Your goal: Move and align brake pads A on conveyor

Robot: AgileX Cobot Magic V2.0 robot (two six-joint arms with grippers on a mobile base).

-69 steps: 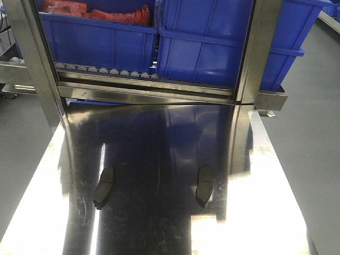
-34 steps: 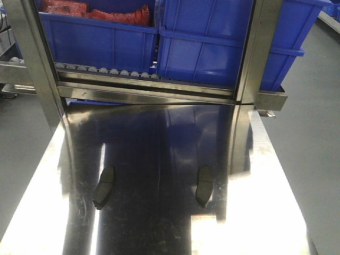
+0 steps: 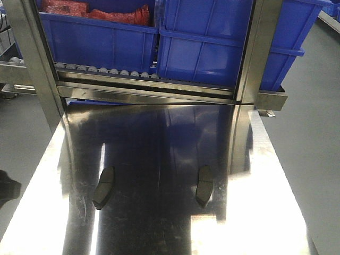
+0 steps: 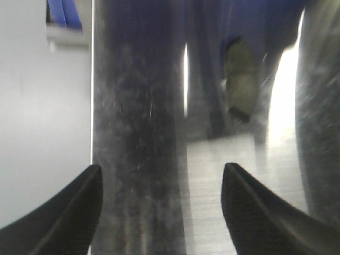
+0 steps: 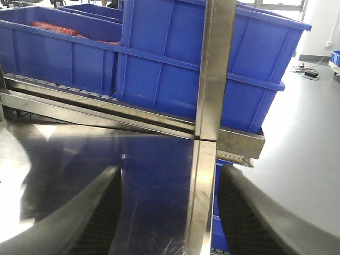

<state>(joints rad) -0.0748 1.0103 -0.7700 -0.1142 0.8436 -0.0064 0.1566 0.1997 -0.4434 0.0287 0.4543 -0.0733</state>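
- The two brake pads A in view, the left-hand pad point(image 3: 104, 187) and the right-hand pad point(image 3: 204, 185), lie flat on the steel table point(image 3: 159, 133), well apart. Neither is touched. I can see the roller conveyor under the blue bins, and only two of the pads show.
- The left gripper point(image 4: 162, 175) hangs spread wide with nothing between its fingers. It is over the table's left margin, with grey floor point(image 4: 42, 106) just beside it. The right gripper point(image 5: 170, 175) is also wide apart and holds nothing, and it points at the blue bins point(image 5: 159, 58).
- Likeliest trouble is a missed pinch. In the left wrist view the pad sits ahead of the open jaws and off to their right, so closing from here would catch only air.
- Second risk is skating. Each pad is thin and low on slick polished steel, so a fingertip arriving off-centre would probably shove or spin it instead of lifting it.
- A grip across the curved long edges could let the pad swing in the jaws and reach the belt crooked, which would spoil the alignment.
- The table mirrors the bins and throws hard white glare, and the left wrist view is blurred, so the pad's outline is hard to read.
- Materials: the pads are matte dark grey, oblong and gently bowed. The table is scratched, glossy metal. The bins are smooth blue plastic resting on a roller rail point(image 3: 106, 70).
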